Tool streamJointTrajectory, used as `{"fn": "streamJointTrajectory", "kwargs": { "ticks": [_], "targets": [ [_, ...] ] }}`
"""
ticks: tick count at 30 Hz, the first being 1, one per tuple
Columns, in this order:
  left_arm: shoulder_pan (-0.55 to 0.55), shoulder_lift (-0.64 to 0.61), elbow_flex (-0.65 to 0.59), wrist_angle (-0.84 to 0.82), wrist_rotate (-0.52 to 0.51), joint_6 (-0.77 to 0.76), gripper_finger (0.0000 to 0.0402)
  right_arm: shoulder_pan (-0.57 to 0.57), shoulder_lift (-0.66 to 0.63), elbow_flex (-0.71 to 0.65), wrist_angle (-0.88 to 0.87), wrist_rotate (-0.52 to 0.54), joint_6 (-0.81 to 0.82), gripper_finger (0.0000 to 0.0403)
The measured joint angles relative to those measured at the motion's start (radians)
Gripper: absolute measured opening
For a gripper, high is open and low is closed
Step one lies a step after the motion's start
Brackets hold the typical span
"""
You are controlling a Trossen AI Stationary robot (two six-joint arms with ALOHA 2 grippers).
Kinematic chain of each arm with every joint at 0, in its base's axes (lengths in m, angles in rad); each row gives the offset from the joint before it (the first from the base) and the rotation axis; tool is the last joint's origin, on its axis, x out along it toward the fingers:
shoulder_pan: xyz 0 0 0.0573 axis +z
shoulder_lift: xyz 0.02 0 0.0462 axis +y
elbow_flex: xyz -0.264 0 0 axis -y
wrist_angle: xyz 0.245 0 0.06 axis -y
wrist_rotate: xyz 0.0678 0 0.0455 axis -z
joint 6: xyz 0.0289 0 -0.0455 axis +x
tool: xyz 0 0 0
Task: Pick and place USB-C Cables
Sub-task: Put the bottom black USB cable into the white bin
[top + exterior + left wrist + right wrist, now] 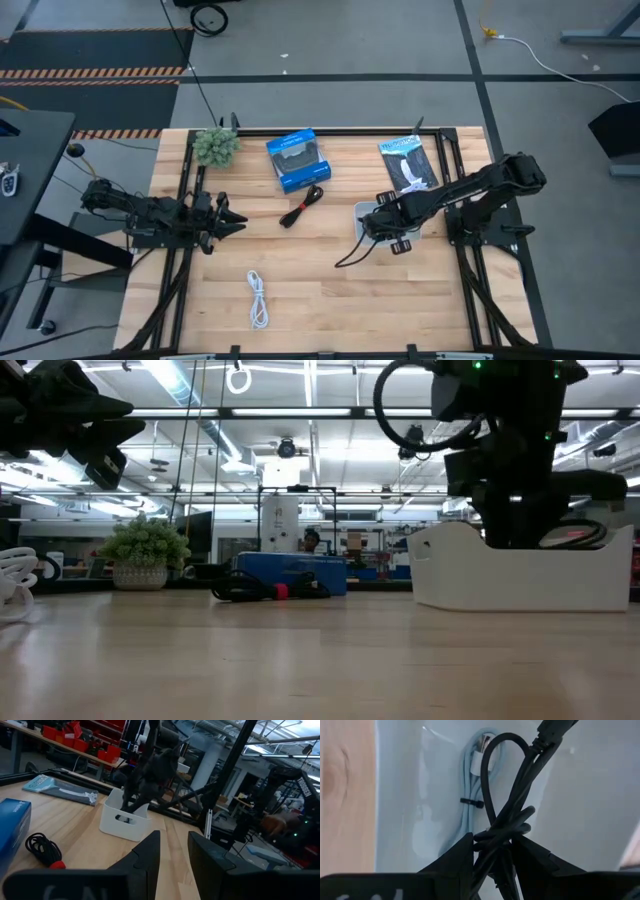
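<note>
Black cable (506, 827) hangs pinched in my right jaws (492, 851) over the white bin (410, 795), ready to drop beside the pale blue cable (472, 795), while my left jaws (228, 222) wait parted above the tabletop (320, 300).

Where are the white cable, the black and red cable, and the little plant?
white cable (258, 298): high view, middle of its coil.
black and red cable (304, 206): high view, middle of the bundle.
plant (215, 145): high view, its leafy top.
</note>
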Motion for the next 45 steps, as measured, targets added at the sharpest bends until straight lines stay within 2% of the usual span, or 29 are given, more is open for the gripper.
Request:
{"fn": "streamJointTrajectory", "kwargs": {
  "ticks": [18, 23, 30, 36, 45],
  "targets": [
    [0.000, 0.000, 0.000, 0.000, 0.000, 0.000, 0.0107, -0.008, 0.000, -0.124, 0.230, -0.024, -0.002, 0.0128],
    [0.000, 0.000, 0.000, 0.000, 0.000, 0.000, 0.0107, -0.014, -0.001, -0.144, 0.259, -0.027, 0.005, 0.0144],
    [0.000, 0.000, 0.000, 0.000, 0.000, 0.000, 0.0107, -0.039, 0.000, -0.146, 0.253, -0.076, 0.037, 0.0179],
    [0.000, 0.000, 0.000, 0.000, 0.000, 0.000, 0.0107, -0.040, 0.001, -0.141, 0.245, -0.080, 0.043, 0.0192],
    [0.000, 0.000, 0.000, 0.000, 0.000, 0.000, 0.0107, -0.040, 0.002, -0.024, 0.076, -0.074, 0.091, 0.0228]
  ]
}}
